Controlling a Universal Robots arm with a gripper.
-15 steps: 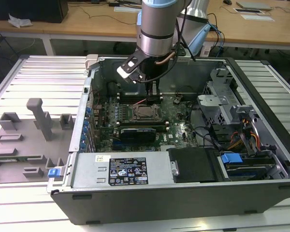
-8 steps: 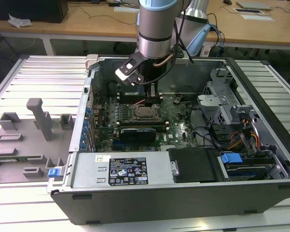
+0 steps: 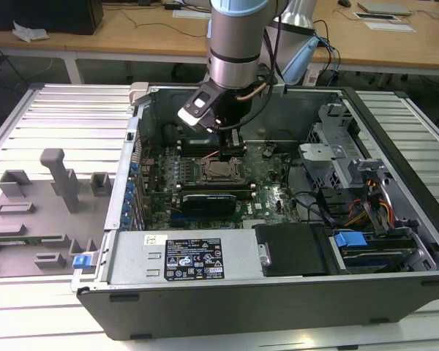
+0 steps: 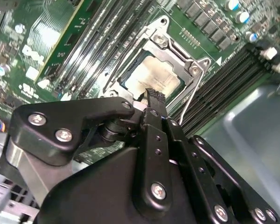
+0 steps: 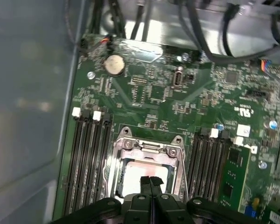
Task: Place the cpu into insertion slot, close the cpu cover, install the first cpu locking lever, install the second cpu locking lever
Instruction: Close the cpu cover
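The cpu (image 4: pixel 155 77) lies flat in its socket on the green motherboard, its pale metal top (image 5: pixel 133 173) showing through the window of the cpu cover. The cpu cover (image 5: pixel 147 149), a silvery frame (image 4: pixel 164 44), lies down around the chip. A thin wire locking lever (image 4: pixel 192 98) runs along one side of the socket; whether it is latched I cannot tell. My gripper (image 5: pixel 150 181) hangs just above the socket's edge, its black fingers pressed together with nothing between them. In the exterior view the gripper (image 3: pixel 233 150) stands over the socket (image 3: pixel 219 172) inside the open computer case.
Black memory slots (image 5: pixel 88 158) flank the socket on both sides, with a green memory card (image 5: pixel 233 179) in one. Cables (image 5: pixel 210 32) cross the board's far end. The case wall (image 3: pixel 132 146) and drive bays (image 3: pixel 351 190) box in the board. A grey fixture tray (image 3: pixel 36 212) lies outside the case.
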